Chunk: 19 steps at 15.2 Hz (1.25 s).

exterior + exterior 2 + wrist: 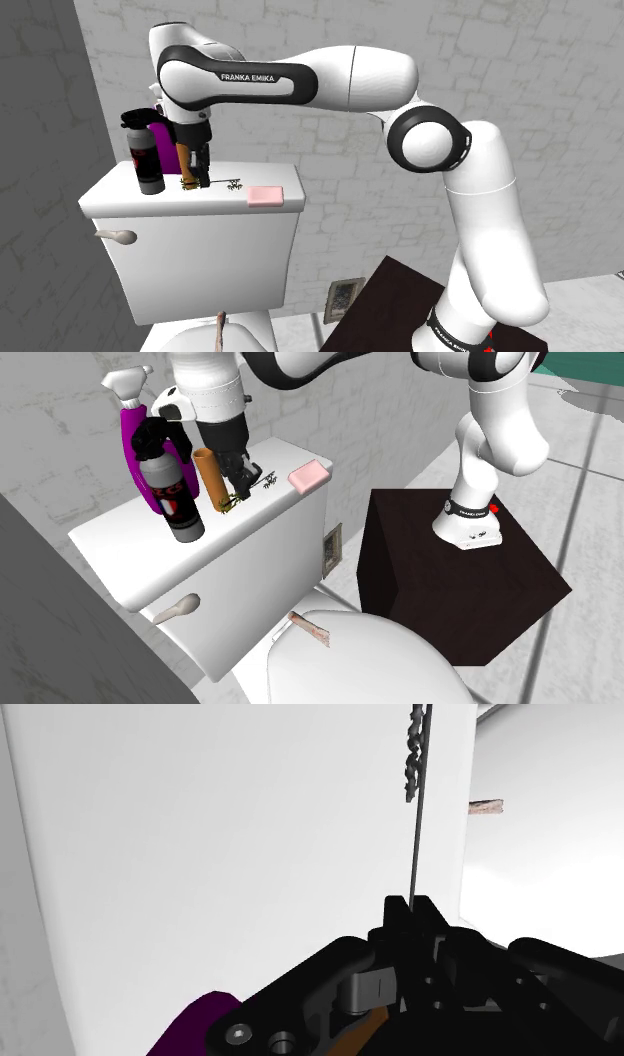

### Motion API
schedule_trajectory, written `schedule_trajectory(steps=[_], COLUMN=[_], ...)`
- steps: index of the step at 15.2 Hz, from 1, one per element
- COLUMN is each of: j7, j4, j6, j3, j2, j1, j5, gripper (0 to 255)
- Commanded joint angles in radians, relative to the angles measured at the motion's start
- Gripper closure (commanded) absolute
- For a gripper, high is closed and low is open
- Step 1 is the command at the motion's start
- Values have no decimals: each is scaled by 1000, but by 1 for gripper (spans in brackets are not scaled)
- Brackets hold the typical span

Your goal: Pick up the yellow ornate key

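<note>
Grasp looks made, lift not begun, as far as I can judge. My gripper (197, 176) is down on the tank lid (120, 200), fingers pressed nearly together and pinching the key (228, 502) on its thin shaft. In the wrist view that shaft runs edge-on straight out from betw. my fingertips to a toothed, ornate end.

The key sits about mid-lid. Its yellowish end is just to the shoulder view's left of my fingers, and a darker ornate stretch goes right toward the soap (266, 196), which lies apart from it. Can't tell if the key is off the lid yet; it reads as level w/ the surface. Left to do: raise straight up and check it comes w/ me. I'd guess a thin shaft could pivot in the pinch.

The containers are all crowded to the shoulder view's left of me:
- black can (148, 160): nearest the camera, capped
- purple sprayer (130, 437): behind it, farther off, trigger head on
- orange-brown tube (210, 482): upright, just beside my fingers

Nothing shows inside any of them, and I can make out the tube's top in the second exterior view. The tank lid is on, so whatever's under it is hidden. On the lift the tube is the one to watch, prob. close enough to clip.
</note>
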Motion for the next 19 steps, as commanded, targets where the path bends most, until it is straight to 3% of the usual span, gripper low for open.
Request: schedule_trajectory(steps=[1, 2, 7, 13, 17, 19], j7=[2, -7, -13, -22, -32, -32], j4=[-18, -41, 59, 218, 381, 389], j6=[-27, -36, -115, -227, -326, -331], j3=[4, 3, 1, -1, -5, -6], j2=[18, -15, 5, 52, 115, 118], j1=[7, -2, 6, 19, 35, 36], j5=[1, 5, 3, -3, -12, -12], gripper=[255, 255, 255, 255, 255, 255])
